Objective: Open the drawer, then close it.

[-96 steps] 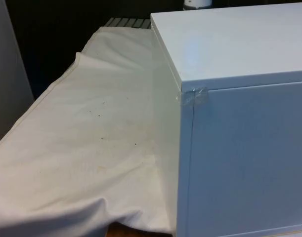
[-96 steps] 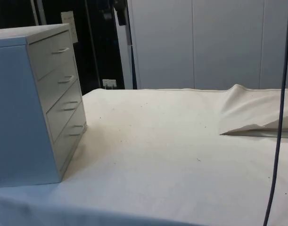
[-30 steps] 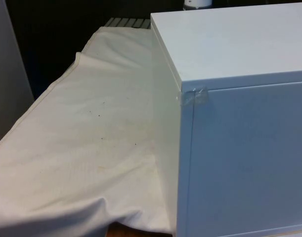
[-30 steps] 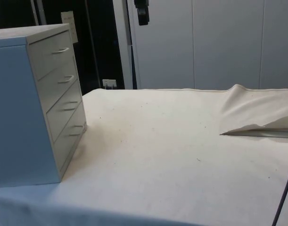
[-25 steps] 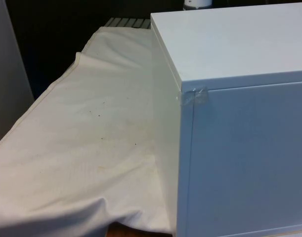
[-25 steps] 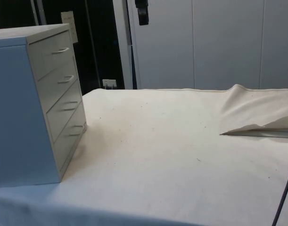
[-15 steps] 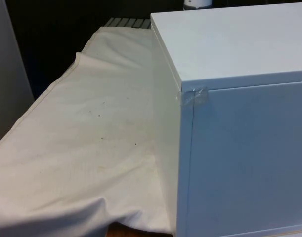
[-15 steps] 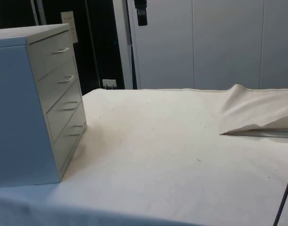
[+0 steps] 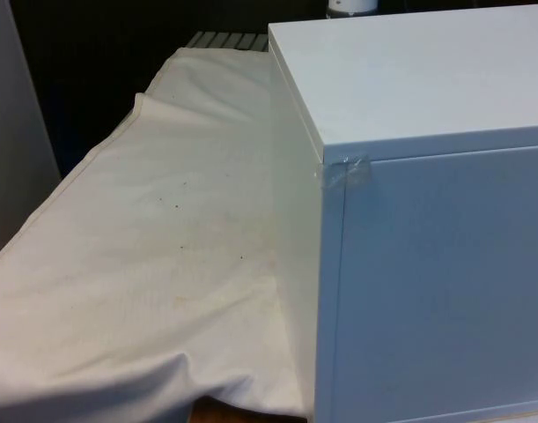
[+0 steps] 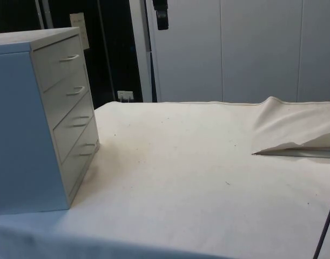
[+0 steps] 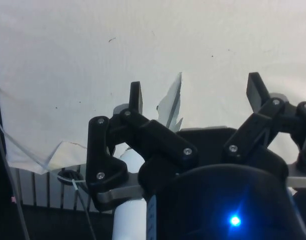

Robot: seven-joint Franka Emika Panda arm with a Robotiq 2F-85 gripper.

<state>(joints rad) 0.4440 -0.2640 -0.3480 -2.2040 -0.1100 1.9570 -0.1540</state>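
Observation:
A white chest of drawers (image 10: 29, 124) stands on the cloth at the side view's left. Its four drawer fronts are flush, each with a small handle; the top drawer's handle (image 10: 69, 58) is near the middle of its front. In the front view the chest (image 9: 427, 115) turns a plain panel to the camera, with tape (image 9: 343, 174) on its corner. My gripper (image 10: 162, 19) hangs high above the table, well away from the drawer fronts. In the wrist view the gripper (image 11: 195, 90) is open over bare white cloth, with nothing between its fingers (image 11: 135, 95).
The cloth (image 10: 197, 172) is raised in a fold (image 10: 291, 132) at the side view's right. A dark cable (image 10: 327, 226) hangs at that view's lower right corner. In the front view the cloth's edge (image 9: 84, 167) drops off on the left.
Over the last three seconds the gripper has moved right in the side view, away from the chest, and the cable has swung right. In the last second it has hardly moved. Drawers unchanged.

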